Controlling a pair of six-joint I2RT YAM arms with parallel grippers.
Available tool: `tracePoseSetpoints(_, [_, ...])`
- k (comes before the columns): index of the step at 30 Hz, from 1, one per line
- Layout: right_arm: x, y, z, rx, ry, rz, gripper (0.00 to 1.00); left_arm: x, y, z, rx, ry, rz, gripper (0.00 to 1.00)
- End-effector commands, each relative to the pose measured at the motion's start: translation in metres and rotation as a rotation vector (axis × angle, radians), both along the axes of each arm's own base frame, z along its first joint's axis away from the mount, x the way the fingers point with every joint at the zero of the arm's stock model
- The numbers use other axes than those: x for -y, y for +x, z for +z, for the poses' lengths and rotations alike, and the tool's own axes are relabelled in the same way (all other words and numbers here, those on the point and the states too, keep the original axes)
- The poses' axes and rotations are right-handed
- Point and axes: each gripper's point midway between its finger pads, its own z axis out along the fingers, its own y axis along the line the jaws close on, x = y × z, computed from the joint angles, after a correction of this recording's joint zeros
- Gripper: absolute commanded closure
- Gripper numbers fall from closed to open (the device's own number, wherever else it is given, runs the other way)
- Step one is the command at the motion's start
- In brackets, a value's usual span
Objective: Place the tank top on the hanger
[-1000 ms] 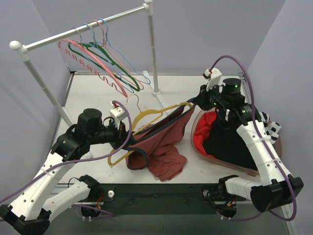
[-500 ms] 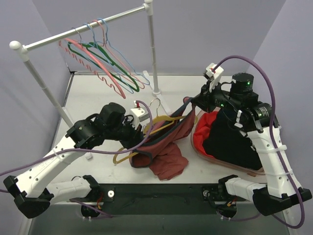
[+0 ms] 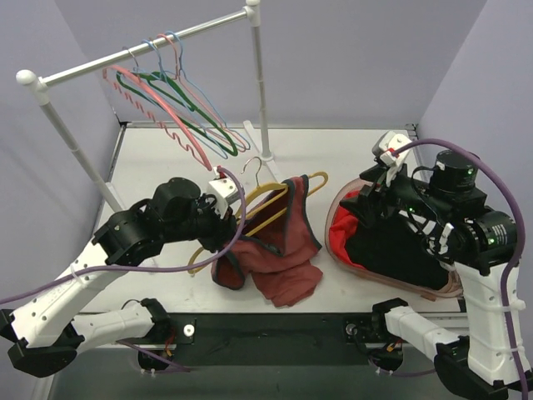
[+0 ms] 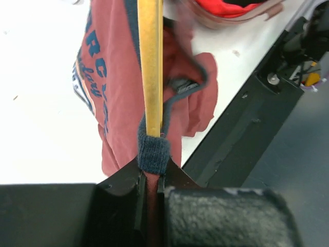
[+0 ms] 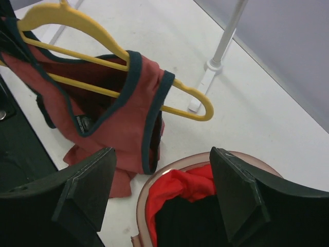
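- White table (image 3: 358, 158) under a clothes rail (image 3: 141, 57) carried the work: the tank top (image 3: 279, 271) hung from the yellow hanger (image 3: 268, 195), its hem bunched on the surface
- Left gripper (image 4: 151, 177) was clamped on the hanger's bar and the top's dark trim together
- Right gripper (image 5: 162, 180) stood wide and empty over the basket (image 5: 169, 165), so nothing steadied the strap looped on the hanger's far arm; a tilt could slide it off the end
- Trim pinched in the left jaws might drag the near strap off on release
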Motion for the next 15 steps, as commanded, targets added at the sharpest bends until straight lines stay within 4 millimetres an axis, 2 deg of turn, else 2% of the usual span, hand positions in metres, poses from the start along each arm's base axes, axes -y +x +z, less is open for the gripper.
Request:
tracePoseSetpoints(1, [0.008, -0.001, -0.006, -0.011, -0.025, -0.009, 0.16, 0.008, -0.014, 0.042, 0.109, -0.141, -0.118, 1.00])
tracePoseSetpoints(2, [0.005, -0.003, -0.008, -0.008, -0.037, 0.026, 0.15, 0.009, -0.018, 0.043, 0.107, -0.148, -0.138, 1.00])
tracePoseSetpoints(4, [-0.006, -0.018, -0.016, -0.045, -0.037, 0.140, 0.15, 0.010, -0.029, 0.043, 0.096, -0.159, -0.196, 1.00])
tracePoseSetpoints(10, [-0.018, -0.036, -0.033, -0.053, -0.098, 0.330, 0.15, 0.014, -0.051, 0.042, 0.046, -0.179, -0.314, 1.00])
tracePoseSetpoints(13, [-0.023, -0.042, -0.039, -0.077, -0.129, 0.388, 0.15, 0.015, -0.055, 0.040, 0.032, -0.177, -0.340, 1.00])
tracePoseSetpoints(15, [-0.023, -0.047, -0.051, -0.119, -0.155, 0.413, 0.16, 0.016, -0.056, 0.041, 0.033, -0.177, -0.348, 1.00])
